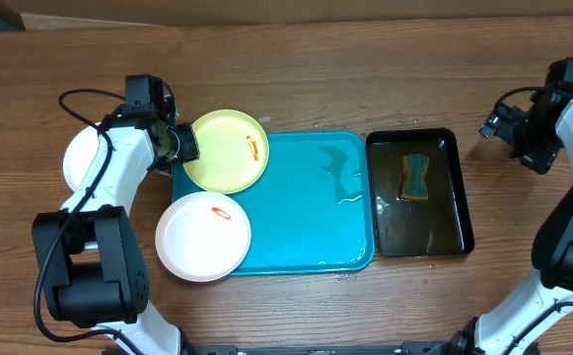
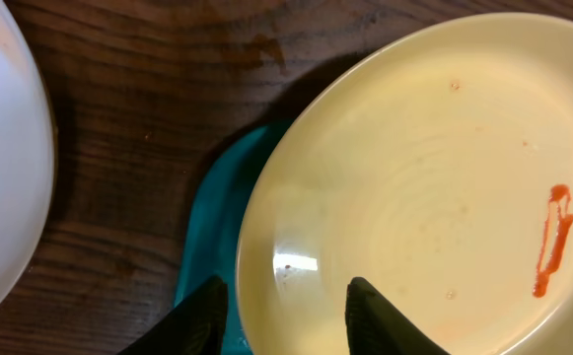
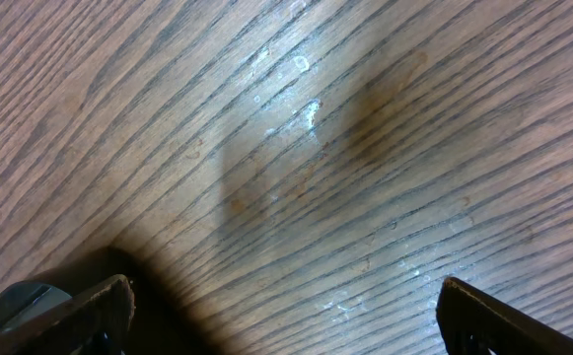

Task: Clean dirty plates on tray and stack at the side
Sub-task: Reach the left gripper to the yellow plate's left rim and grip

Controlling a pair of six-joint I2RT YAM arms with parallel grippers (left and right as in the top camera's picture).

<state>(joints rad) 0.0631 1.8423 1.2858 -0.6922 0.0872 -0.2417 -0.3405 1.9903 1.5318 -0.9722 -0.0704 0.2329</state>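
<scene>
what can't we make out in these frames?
- White plate, far left: mostly under the left arm overhead, cut by the frame edge in left wrist; smears unknown.
- Left gripper: contact with yellow plate unclear; left wrist looks down the fingers, overhead its body covers them.
- Right gripper: height over table unreadable in right wrist; small, dark overhead.
</scene>
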